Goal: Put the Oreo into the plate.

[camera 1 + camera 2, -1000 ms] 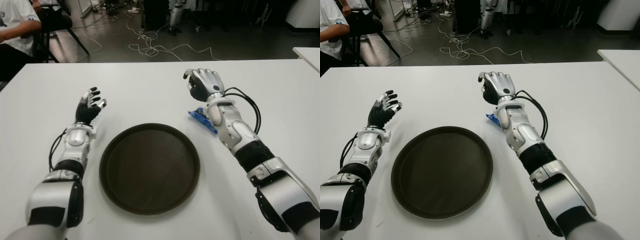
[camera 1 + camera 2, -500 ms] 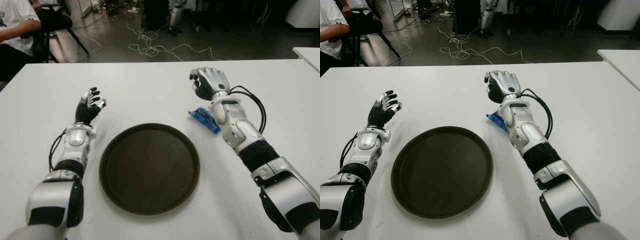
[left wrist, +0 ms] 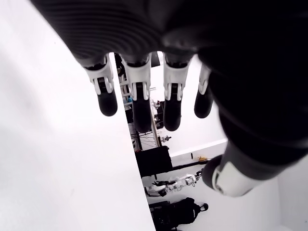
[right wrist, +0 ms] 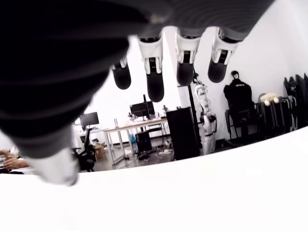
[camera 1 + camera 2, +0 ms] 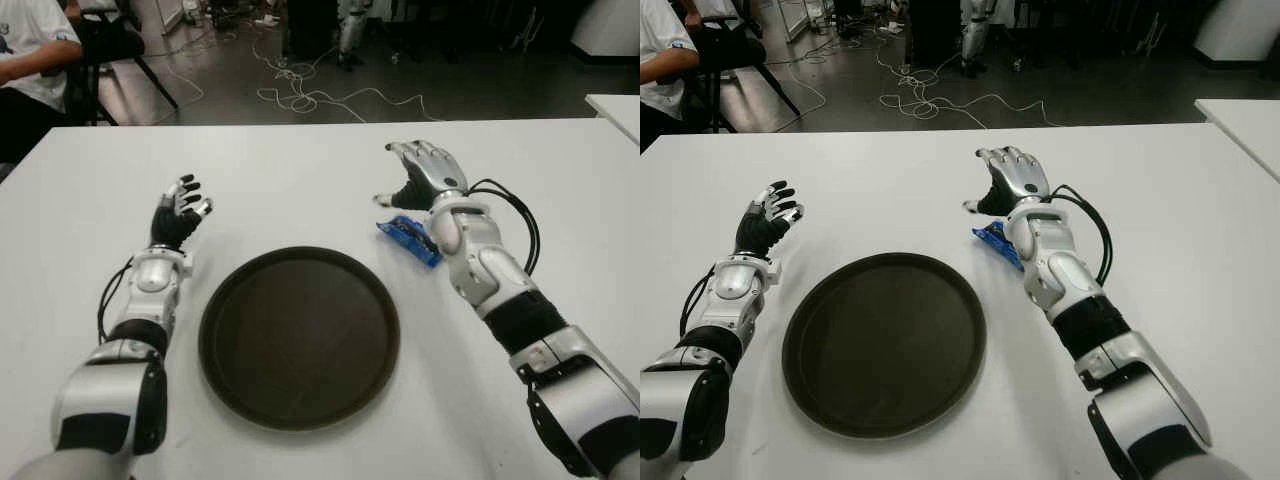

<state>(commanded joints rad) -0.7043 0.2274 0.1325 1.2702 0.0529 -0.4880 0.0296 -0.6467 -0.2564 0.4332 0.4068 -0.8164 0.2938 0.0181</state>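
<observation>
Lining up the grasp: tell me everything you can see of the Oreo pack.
The Oreo pack is a small blue wrapper, glossy like plastic film, lying flat and slanted on the white table. It sits just off the plate's far right rim, outside it. The open right hand hovers beyond it; its forearm hides one end.

Oreo [image 5: 410, 238] right of plate [image 5: 299, 337]

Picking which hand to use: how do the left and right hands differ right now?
The right hand shows just beyond the blue Oreo pack, right of the plate; the left hand shows left of the plate, far from the pack. The right hand's back faces the camera, fingers arched down; the left hand's dark palm shows, fingers pointing up. Both are open, holding nothing.
</observation>
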